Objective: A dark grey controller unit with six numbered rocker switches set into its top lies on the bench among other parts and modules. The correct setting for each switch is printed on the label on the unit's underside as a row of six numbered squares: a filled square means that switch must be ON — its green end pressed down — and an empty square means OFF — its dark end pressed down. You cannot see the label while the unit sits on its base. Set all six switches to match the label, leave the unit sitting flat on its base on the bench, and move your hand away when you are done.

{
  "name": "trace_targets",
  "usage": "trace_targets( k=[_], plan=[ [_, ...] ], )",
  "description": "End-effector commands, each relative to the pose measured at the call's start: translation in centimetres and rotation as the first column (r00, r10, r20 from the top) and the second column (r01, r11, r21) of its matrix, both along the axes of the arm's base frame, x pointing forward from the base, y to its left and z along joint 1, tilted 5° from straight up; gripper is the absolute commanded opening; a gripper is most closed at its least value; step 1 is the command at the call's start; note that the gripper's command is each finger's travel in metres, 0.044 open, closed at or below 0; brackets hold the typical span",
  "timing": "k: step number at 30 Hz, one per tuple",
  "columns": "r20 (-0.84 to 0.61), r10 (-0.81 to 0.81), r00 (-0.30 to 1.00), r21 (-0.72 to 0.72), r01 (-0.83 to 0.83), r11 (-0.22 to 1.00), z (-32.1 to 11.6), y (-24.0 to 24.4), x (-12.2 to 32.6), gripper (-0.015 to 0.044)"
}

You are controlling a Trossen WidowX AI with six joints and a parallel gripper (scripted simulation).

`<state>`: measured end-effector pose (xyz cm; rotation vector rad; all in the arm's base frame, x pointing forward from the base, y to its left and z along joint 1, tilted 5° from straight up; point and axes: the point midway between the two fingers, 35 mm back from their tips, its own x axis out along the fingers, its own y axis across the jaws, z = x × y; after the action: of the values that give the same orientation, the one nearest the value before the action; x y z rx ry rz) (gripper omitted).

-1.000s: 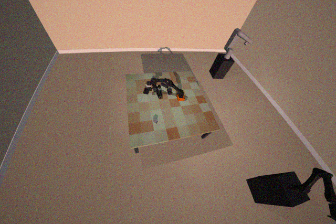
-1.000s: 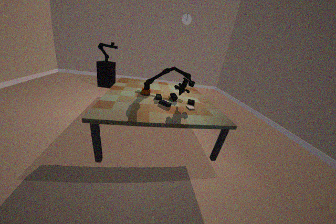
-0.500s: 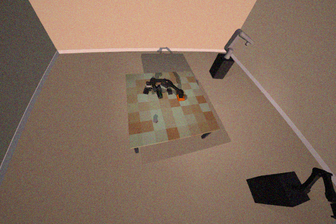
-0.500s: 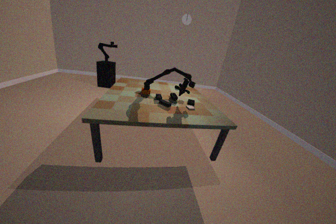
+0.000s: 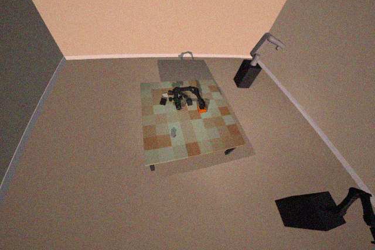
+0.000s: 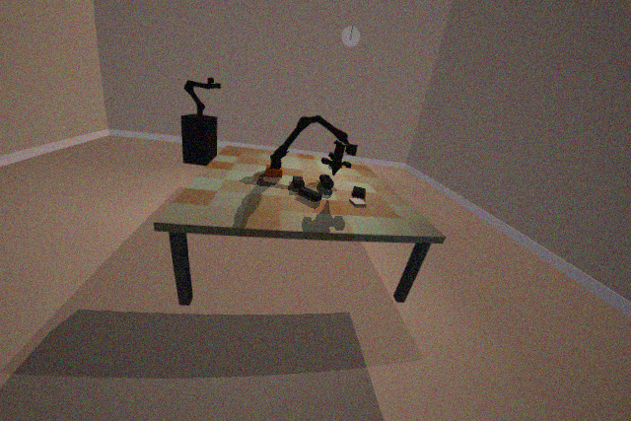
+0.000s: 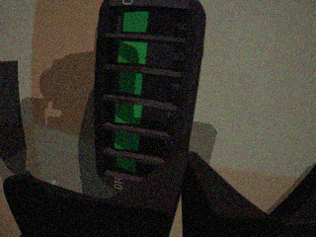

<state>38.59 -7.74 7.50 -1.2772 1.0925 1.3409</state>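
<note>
The dark grey controller unit (image 5: 179,108) (image 6: 325,181) (image 7: 192,64) sits on the bench with its switches facing up, so its underside label is hidden. In the wrist view it stretches from the top edge down behind the fingers. Green ends show on its six rockers, along their left side, partly in shadow. Dark ends are on the right, and the ON mark is near the lower end. Which ends are pressed down is hard to tell. My gripper (image 6: 334,172) (image 7: 185,160) is shut and empty, pointing down above the unit, with a gap in the exterior view.
Dark modules (image 5: 163,100) (image 6: 297,181) lie around the unit, with a long dark one (image 6: 309,194) beside it. A white part (image 5: 164,94) (image 6: 357,201) lies by another dark block (image 6: 358,191). The orange arm base (image 5: 201,109) (image 6: 273,172) stands on the patchwork bench (image 5: 193,149) (image 6: 229,229).
</note>
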Motion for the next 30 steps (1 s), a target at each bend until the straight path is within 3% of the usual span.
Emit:
trace_targets(
  k=[1,19,29,30],
  plan=[
    [0.050,-0.008,0.999,0.013,0.007,1.000,0.0,0.9,-1.3,0.0000],
    [0.316,-0.025,0.948,0.067,0.004,0.998,-2.2,5.0,-9.9,0.0000],
    [0.318,-0.019,0.948,0.064,-0.001,0.998,-2.3,5.1,-10.2,0.0000],
    [0.316,-0.019,0.949,0.065,-0.001,0.998,-2.3,5.0,-10.2,0.0026]
  ],
)
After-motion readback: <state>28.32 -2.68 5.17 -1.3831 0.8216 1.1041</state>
